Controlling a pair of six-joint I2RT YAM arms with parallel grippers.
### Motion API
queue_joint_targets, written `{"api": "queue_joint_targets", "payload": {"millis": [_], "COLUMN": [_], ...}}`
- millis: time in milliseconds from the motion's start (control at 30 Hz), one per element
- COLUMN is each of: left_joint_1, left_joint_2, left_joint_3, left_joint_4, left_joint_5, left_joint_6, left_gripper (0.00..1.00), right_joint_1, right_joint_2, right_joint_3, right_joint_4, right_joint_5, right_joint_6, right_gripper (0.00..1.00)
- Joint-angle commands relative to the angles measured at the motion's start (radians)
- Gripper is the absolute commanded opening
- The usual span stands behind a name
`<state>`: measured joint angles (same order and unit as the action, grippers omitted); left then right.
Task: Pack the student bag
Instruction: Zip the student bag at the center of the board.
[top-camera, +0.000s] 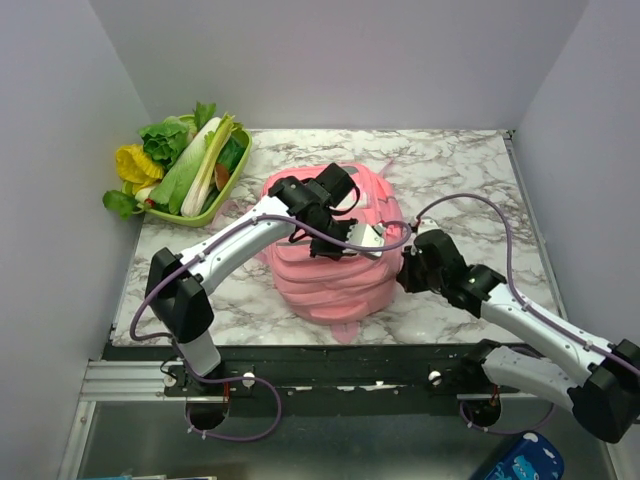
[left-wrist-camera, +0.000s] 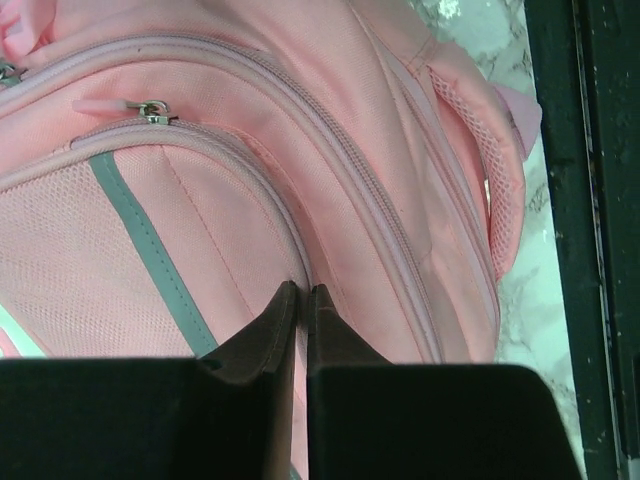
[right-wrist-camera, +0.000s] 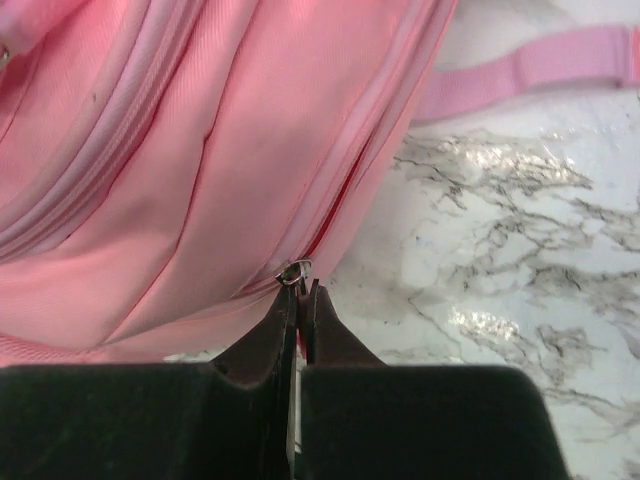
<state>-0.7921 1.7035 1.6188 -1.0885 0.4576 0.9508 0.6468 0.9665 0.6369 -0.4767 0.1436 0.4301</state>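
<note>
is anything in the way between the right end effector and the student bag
Nothing visible stands between them. The right end effector is shut, its tips right at the zipper pull on the side of the student bag.

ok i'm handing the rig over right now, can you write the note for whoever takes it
Left pincer: shut, tips against the front pocket seam of the large soft pink fabric backpack; whether it pinches fabric is unclear.
Right pincer: shut on the small metal zip slider at the backpack's right edge.
The backpack lies mid-table; the green plastic tray of vegetables is far left.
Done: both arms set on the backpack.
Left: run the zip. How far it is open and what is inside cannot be seen.
</note>
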Motion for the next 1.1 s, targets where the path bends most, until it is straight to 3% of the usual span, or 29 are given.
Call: {"api": "queue_joint_targets", "payload": {"millis": [0,67,200,467,600,667,800,967,1067], "left_joint_1": [0.025,0.024,0.021,0.021,0.027,0.024,0.011,0.002,0.002], "left_joint_2": [-0.06,-0.076,-0.12,-0.134,-0.142,-0.136,-0.108,-0.127,-0.133], "left_joint_3": [-0.03,-0.052,-0.099,-0.128,-0.14,-0.126,-0.091,-0.12,-0.137], "left_joint_4": [-0.186,-0.197,-0.189,-0.183,-0.14,-0.157,-0.195,-0.208,-0.22], "left_joint_5": [-0.037,-0.027,-0.008,-0.036,-0.066,-0.057,-0.028,-0.019,-0.027], "left_joint_6": [0.092,0.111,0.14,0.155,0.138,0.147,0.157,0.169,0.177], "left_gripper": [0.13,0.13,0.13,0.13,0.14,0.14,0.14,0.15,0.14], "right_joint_1": [-0.009,-0.009,-0.031,-0.107,-0.107,-0.108,-0.16,-0.177,-0.188], "right_joint_2": [0.066,0.093,0.176,0.369,0.312,0.293,0.379,0.477,0.492], "right_joint_3": [0.033,0.064,0.142,0.182,0.138,0.101,0.223,0.342,0.346], "right_joint_4": [0.167,0.21,0.202,0.227,0.174,0.205,0.159,0.219,0.289], "right_joint_5": [-0.112,-0.232,-0.078,-0.036,-0.235,-0.158,0.048,0.177,0.145], "right_joint_6": [-0.195,-0.293,-0.359,-0.366,-0.272,-0.19,-0.205,-0.153,-0.136], "right_gripper": [0.01,0.01,0.01,0.01,0.01,0.01,0.01,0.01,0.15]}}
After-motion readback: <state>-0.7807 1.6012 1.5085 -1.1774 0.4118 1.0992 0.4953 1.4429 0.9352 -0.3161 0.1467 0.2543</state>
